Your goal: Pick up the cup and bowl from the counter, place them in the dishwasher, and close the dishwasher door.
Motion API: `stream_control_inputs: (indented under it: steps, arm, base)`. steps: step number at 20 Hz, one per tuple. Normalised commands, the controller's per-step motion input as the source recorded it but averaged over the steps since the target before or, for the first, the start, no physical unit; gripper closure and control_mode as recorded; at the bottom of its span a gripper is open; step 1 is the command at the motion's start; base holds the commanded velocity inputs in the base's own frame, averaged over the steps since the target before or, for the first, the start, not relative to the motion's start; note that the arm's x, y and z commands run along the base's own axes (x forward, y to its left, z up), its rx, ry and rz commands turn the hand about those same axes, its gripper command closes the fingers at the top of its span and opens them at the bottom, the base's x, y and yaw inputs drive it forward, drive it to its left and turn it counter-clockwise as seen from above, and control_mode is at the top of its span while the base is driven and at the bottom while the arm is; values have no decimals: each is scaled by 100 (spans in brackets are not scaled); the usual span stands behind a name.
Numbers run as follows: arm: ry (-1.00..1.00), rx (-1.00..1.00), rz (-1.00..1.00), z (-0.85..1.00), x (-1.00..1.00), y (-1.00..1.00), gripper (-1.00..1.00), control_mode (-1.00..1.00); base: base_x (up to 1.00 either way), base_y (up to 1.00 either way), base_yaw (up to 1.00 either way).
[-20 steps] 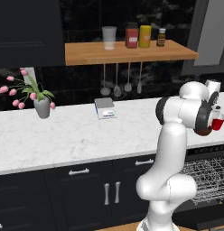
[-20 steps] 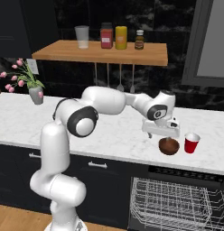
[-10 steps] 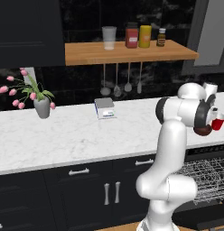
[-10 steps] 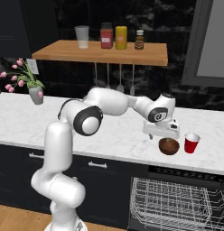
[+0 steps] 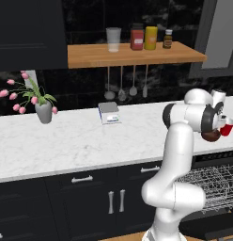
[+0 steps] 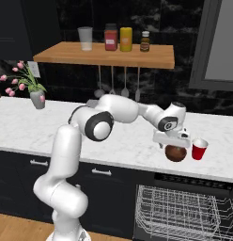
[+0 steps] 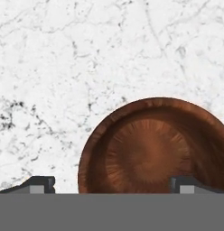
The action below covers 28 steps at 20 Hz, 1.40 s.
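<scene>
now the pincer (image 6: 174,142) hangs just above the bowl (image 6: 176,152) with its jaws spread wide and nothing between them. in the hand view one tip (image 7: 39,184) stands over bare marble and the other tip (image 7: 188,184) stands over the bowl (image 7: 150,146), so the jaws seem to straddle one side of its rim; whether they touch it i cannot tell.

the bowl sits on the counter (image 6: 113,141) near the front edge, and the cup (image 6: 199,149) stands just beside it, on the side away from the arm. below them the dishwasher (image 6: 184,209) is open, and its wire rack looks empty.

as i judge it, the task is at its beginning: no dish is lifted yet, both must go in the rack, and the dishwasher door is still to close.

on the wooden shelf (image 6: 109,53) stand a tumbler and some jars, but their labels are too small to read.
</scene>
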Motion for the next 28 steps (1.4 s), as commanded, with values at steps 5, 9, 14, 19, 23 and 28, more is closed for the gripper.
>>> stream_control_inputs:
  steps: [5,9,14,19,23,28]
  arm:
    - [0,0,0,-28,0,0,-100,-100]
    - [0,0,0,-29,0,0,-100,-100]
    - [0,0,0,-20,0,0,-100,-100]
    - [0,0,0,-2,0,0,-100,-100]
    - [0,0,0,0,0,0,100,-100]
    - [0,1,0,0,0,0,100,-100]
  base:
    - [0,0,0]
    - [0,0,0]
    - [0,0,0]
    - [0,0,0]
    - [0,0,0]
    - [0,0,0]
